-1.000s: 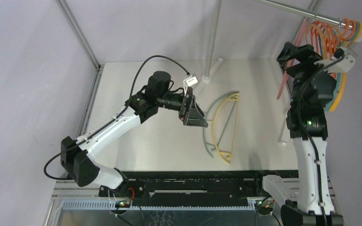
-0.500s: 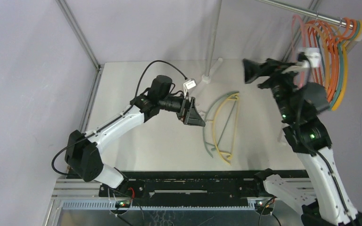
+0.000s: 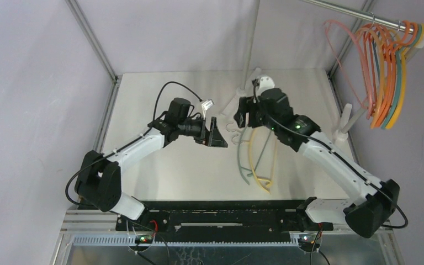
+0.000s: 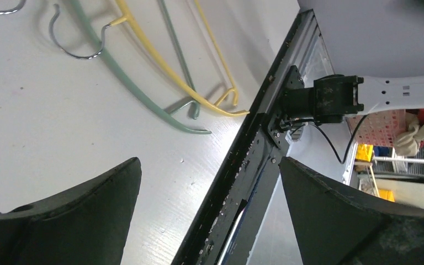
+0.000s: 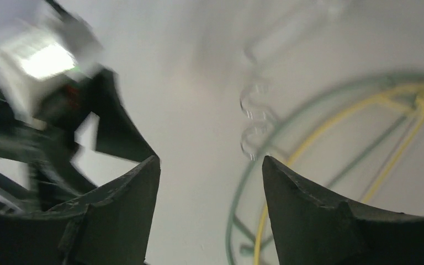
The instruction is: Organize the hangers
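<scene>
Two hangers lie on the table, a pale green one [image 3: 239, 154] and a yellow one [image 3: 252, 160], their metal hooks [image 3: 232, 130] pointing left. Several orange, yellow, teal and pink hangers [image 3: 386, 72] hang on the steel rail at top right. My left gripper [image 3: 216, 136] is open and empty just left of the hooks. Its wrist view [image 4: 208, 161] shows the green hanger [image 4: 138, 94] and the yellow hanger [image 4: 165, 66] beyond it. My right gripper [image 3: 242, 113] is open and empty over the hooks. Its blurred wrist view [image 5: 210, 158] shows the green hanger [image 5: 237, 210] and the yellow hanger [image 5: 331, 127].
The steel rail [image 3: 353, 12] crosses the top right corner. A white upright pole [image 3: 251, 38] stands at the back of the table, and a short white post [image 3: 345, 118] at the right edge. The black front rail [image 4: 254, 160] borders the table.
My right arm has swung from the rail at the right down and left to the table over the hanger hooks. The hung hangers are swinging. My left gripper has drawn back slightly left.
</scene>
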{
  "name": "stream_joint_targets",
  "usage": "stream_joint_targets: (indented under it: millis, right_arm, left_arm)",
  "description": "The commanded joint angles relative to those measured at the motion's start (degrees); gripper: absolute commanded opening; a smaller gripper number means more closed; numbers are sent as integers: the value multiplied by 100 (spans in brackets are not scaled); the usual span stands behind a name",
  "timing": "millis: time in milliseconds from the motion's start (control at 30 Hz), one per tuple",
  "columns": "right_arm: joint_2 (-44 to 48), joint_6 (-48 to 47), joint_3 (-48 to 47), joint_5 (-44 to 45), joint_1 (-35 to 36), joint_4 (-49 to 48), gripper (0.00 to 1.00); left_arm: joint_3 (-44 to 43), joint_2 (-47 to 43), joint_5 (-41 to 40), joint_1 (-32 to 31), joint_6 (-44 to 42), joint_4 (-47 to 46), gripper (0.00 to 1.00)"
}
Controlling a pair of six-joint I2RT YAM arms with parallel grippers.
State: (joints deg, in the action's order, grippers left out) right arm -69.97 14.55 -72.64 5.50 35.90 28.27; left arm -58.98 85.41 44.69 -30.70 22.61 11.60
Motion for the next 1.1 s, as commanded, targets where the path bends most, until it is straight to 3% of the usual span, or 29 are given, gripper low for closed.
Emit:
stream_joint_targets:
  millis: [0, 300, 633, 767, 1067]
  right_arm:
    - [-233, 740, 682, -18, 7, 554, 73]
    - [-738, 1075, 1861, -97, 14, 0, 69]
    - [-1626, 1158, 2260, -64, 53, -335, 62]
    - [-1759, 1279, 2366, 411, 93, -317, 61]
    - [-2116, 1449, 2627, 407, 283, -450, 57]
  left_arm:
    - [200, -315, -159, 135, 156, -377, 99]
    - [351, -565, -252, 257, 166, -412, 99]
    - [548, -687, -229, 453, 180, -438, 100]
    - [595, -722, -177, 544, 178, -438, 100]
    - [712, -762, -93, 720, 147, -429, 99]
